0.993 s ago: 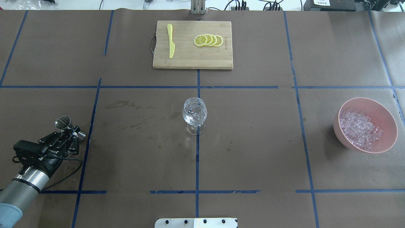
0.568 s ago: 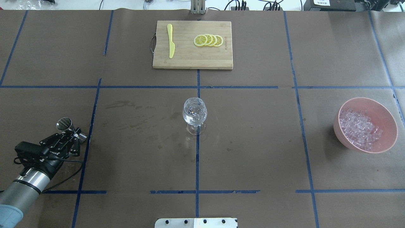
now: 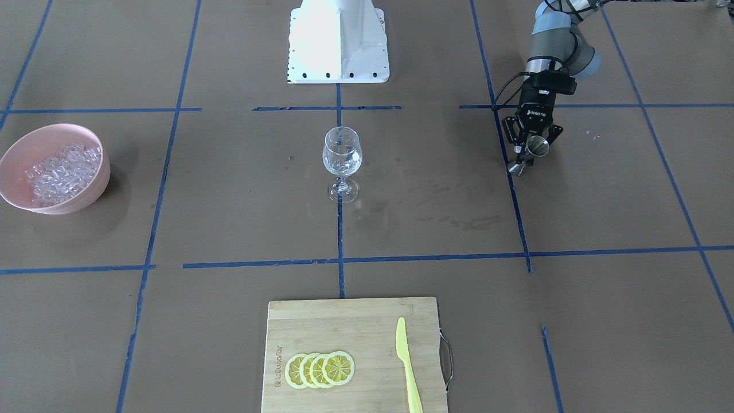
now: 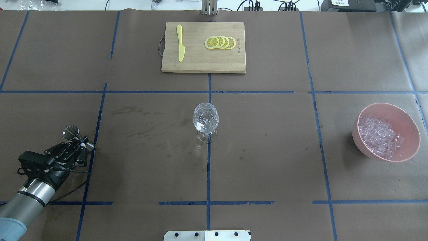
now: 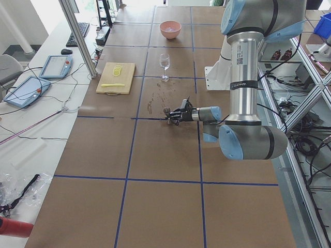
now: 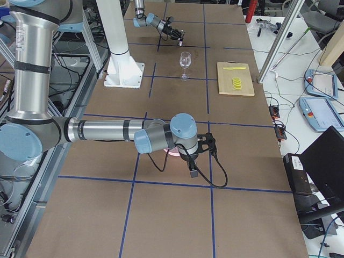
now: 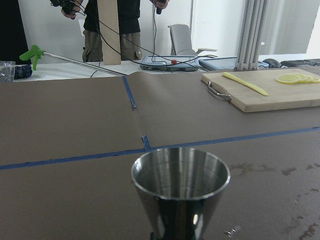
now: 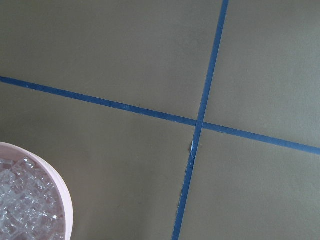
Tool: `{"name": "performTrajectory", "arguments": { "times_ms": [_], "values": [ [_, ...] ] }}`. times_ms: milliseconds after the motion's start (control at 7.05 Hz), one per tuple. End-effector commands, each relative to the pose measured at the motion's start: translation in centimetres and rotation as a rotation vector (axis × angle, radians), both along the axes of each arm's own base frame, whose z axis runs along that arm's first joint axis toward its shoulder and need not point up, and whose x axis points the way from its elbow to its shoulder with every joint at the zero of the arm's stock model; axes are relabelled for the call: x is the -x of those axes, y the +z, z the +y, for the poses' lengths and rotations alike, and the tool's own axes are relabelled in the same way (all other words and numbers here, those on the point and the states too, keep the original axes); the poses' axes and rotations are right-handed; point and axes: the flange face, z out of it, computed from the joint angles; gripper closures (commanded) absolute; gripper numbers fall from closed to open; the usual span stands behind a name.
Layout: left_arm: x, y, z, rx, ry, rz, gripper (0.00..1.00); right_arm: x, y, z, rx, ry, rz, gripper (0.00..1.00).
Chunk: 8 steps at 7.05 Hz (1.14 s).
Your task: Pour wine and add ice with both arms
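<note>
In the overhead view, at the lower left, the left gripper is pinching a shiny metal cup. A wine glass stands in the middle. At the right, a pink bowl is full of ice. The right gripper is near the bowl. I cannot tell if it is open or closed.

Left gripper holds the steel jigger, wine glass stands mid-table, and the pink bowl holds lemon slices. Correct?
No: the pink bowl holds ice, not lemon slices, as the overhead view shows. The left gripper does hold the steel jigger, and the wine glass stands mid-table.
</note>
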Motion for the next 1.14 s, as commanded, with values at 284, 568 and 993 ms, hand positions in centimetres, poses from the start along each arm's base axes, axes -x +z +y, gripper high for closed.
{"name": "performTrajectory", "arguments": {
  "times_ms": [284,568,993],
  "values": [
    [-0.1,0.4,0.1,-0.001,0.001,-0.010,0.69,0.0,0.0,0.0,0.000,0.000,0.000,0.00],
    [-0.1,0.3,0.1,-0.001,0.001,-0.003,0.29,0.0,-0.1,-0.1,-0.001,0.000,0.000,0.00],
    [0.3,-1.0,0.0,-0.007,-0.005,0.028,0.01,0.0,-0.1,-0.1,-0.003,0.000,0.000,0.00]
  ]
}}
